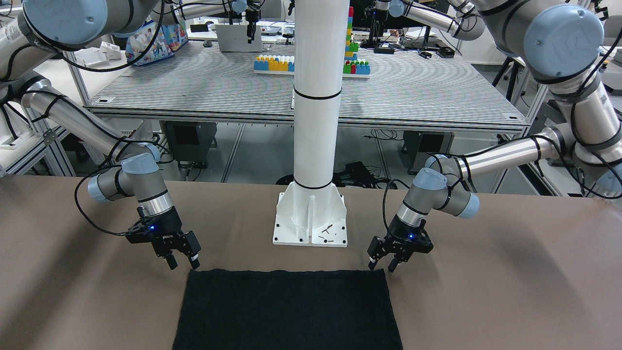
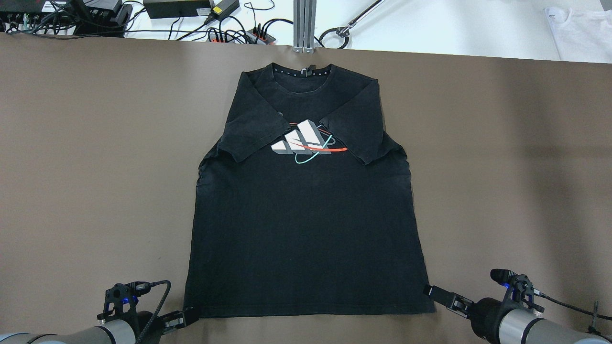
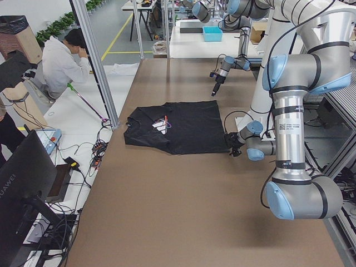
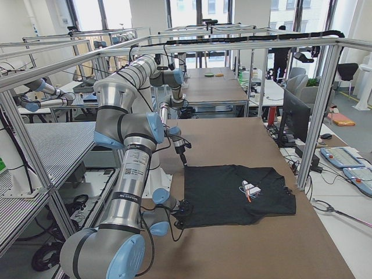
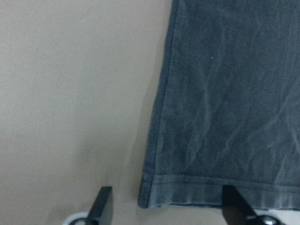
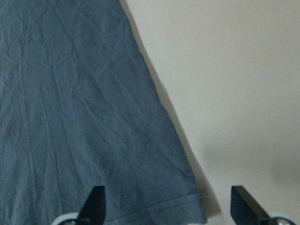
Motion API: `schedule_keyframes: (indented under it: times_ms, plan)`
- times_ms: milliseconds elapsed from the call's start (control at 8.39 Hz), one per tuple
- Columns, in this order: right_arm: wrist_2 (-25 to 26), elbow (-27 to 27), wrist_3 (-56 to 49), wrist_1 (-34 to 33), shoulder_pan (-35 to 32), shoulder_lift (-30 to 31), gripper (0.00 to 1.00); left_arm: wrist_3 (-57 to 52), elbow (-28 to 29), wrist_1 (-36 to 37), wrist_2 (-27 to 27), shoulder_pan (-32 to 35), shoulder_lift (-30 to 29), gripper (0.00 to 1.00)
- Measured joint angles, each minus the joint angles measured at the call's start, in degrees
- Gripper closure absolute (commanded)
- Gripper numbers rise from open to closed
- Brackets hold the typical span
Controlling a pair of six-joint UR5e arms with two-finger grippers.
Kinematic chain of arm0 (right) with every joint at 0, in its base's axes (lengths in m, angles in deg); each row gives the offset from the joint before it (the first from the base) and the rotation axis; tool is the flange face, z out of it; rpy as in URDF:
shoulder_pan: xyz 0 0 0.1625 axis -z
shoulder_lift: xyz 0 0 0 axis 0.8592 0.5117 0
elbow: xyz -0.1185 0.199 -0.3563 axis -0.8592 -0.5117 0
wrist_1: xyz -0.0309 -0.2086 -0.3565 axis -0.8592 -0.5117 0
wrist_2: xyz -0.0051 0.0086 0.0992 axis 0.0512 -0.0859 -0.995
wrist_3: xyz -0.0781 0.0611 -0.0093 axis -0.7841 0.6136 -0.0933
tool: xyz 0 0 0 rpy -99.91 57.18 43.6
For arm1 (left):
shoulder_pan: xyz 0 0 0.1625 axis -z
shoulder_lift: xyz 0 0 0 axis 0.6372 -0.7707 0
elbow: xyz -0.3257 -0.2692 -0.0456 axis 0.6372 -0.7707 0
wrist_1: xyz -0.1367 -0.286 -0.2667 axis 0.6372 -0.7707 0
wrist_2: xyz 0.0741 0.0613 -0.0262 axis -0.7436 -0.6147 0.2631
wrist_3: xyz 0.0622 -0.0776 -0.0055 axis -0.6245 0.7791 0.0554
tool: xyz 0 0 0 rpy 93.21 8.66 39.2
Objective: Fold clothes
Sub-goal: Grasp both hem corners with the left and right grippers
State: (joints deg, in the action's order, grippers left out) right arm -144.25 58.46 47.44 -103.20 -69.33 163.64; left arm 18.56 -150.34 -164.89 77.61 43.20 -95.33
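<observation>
Black shirt (image 2: 306, 215) flat on table (image 2: 71, 167); long axis 12–6, collar (image 2: 303, 70) at 12. Left claw (image 1: 381, 266) and right claw (image 1: 183, 265) released, at hem (image 2: 306, 313) corners.

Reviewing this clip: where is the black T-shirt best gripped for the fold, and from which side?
Probably the two bottom hem corners, one per gripper, from the robot's side. The T-shirt lies flat with its collar far and its sleeves folded in, so the hem is the near free edge. The open left gripper and right gripper each sit at a corner.
</observation>
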Motion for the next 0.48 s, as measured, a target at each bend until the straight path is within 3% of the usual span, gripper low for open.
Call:
schedule_keyframes:
  times_ms: [119, 477]
  plan:
    - [0.0, -0.01, -0.02, 0.01, 0.0, 0.02, 0.06, -0.15, 0.01, 0.0, 0.02, -0.17, -0.03, 0.61]
    - [0.0, -0.08, -0.02, 0.01, -0.02, 0.03, 0.06, -0.26, 0.02, 0.01, 0.04, -0.34, -0.08, 0.63]
